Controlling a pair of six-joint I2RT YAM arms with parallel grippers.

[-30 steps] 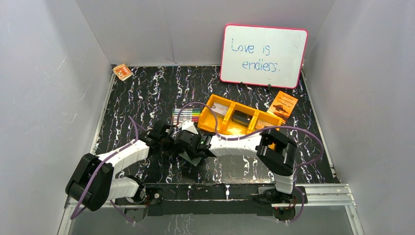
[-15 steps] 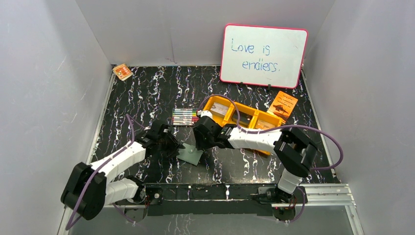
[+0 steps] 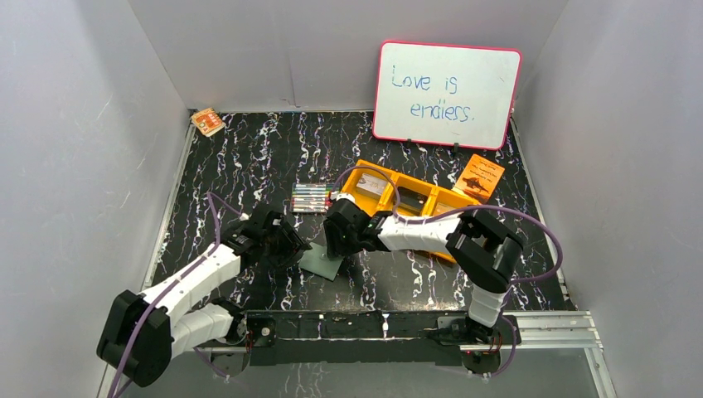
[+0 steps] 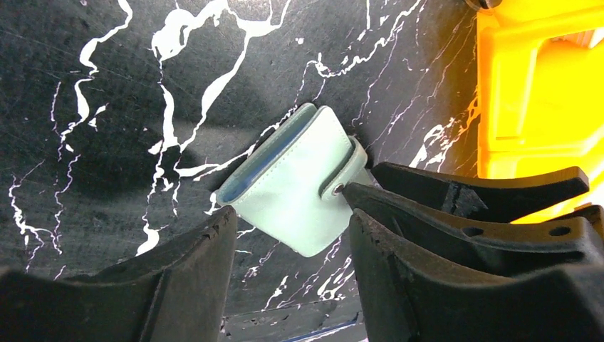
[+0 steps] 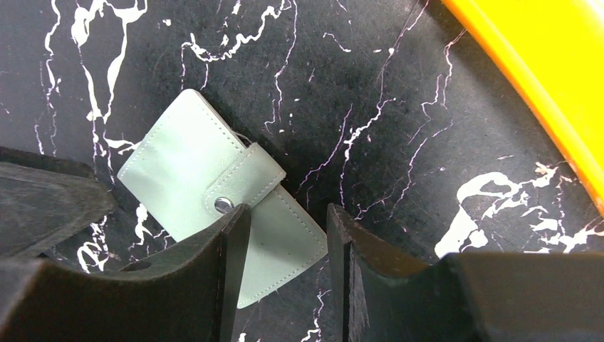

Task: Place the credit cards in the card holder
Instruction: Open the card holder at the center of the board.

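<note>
Top external | whiteboard (image 3: 448, 93): "Love is endless" | left end effector (image 4: 288, 208), right end effector (image 5: 288, 211): parted-empty

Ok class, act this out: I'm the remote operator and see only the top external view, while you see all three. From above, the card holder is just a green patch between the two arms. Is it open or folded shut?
Observer: Folded shut. The left wrist view shows the card holder with its tab snapped closed.
Operator: Is the left pincer gripping it?
Observer: No. It is open, and the holder lies flat on the table under the gap.
Operator: And the right pincer?
Observer: Open too. In its wrist view one finger overlaps the holder's edge, and nothing is clamped.
</note>
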